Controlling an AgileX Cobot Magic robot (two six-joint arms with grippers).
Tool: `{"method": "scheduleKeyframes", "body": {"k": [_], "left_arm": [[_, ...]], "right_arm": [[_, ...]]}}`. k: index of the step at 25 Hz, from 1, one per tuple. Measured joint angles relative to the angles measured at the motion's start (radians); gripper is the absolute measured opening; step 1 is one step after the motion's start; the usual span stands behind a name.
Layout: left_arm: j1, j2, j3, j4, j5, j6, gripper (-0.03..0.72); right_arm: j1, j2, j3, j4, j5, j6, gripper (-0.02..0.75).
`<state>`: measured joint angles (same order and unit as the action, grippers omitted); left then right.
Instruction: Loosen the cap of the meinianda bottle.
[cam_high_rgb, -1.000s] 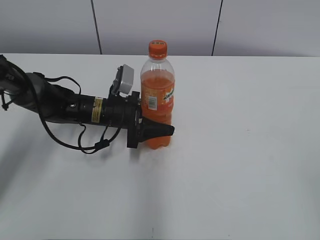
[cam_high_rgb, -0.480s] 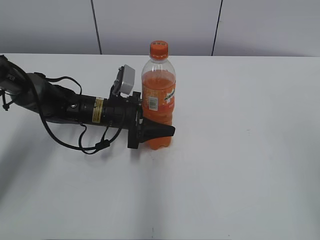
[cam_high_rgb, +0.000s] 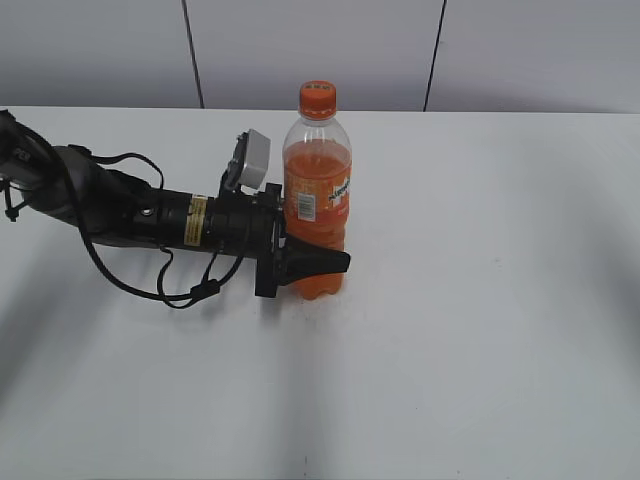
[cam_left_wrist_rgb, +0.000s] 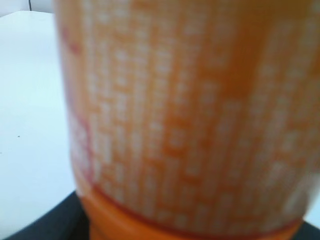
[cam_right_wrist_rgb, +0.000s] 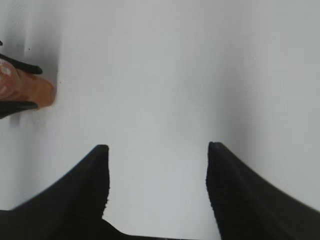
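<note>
Change vs 1 s ago: bottle (cam_high_rgb: 317, 205) sits a touch further right in ext view, cap (cam_high_rgb: 317, 98) with it; no diff from half a sec ago. So the nudge is over and things have settled. L arm in the same pose as half a sec back.

L gripper (cam_high_rgb: 318, 262): clamped round the lower body of the bottle, below the label. One finger crosses the front, the other is hidden behind. L wrist cam is filled with blurred orange label, so contact is close.

R gripper (cam_right_wrist_rgb: 156, 170): jaws apart, nothing between them, only bare table below. Its cam catches the bottle base and L fingers at far left edge. R arm not in ext view.

Meaning for task, my read: hold step done, bottle upright and braced. Cap still on, untouched, nothing near it. Twist not started. I need R brought over and down onto the cap.

Risk: grip is low on a tall bottle, so it may tip or spin under torque.

Surface: table (cam_high_rgb: 480, 330) white, matte, soft shadows at edges. Room: pale grey wall panels (cam_high_rgb: 310, 50) behind, dark vertical seams.
</note>
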<state>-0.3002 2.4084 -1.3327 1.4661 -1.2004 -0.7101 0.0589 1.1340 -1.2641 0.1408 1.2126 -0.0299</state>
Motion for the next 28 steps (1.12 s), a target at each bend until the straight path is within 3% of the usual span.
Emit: {"method": "scheduleKeyframes", "body": {"k": [12, 20, 24, 28], "left_arm": [[0.0, 0.0, 0.0, 0.0, -0.002, 0.0, 0.412], [0.0, 0.0, 0.0, 0.0, -0.002, 0.0, 0.412], [0.0, 0.0, 0.0, 0.0, -0.002, 0.0, 0.412], [0.0, 0.0, 0.0, 0.0, -0.003, 0.0, 0.412]], "right_arm": [[0.0, 0.526, -0.488, 0.044, 0.001, 0.03, 0.461], [0.0, 0.572, -0.507, 0.035, 0.003, 0.016, 0.461], [0.01, 0.572, -0.51, 0.035, 0.004, 0.116, 0.461], [0.098, 0.577, -0.51, 0.02, 0.004, 0.208, 0.461]]}}
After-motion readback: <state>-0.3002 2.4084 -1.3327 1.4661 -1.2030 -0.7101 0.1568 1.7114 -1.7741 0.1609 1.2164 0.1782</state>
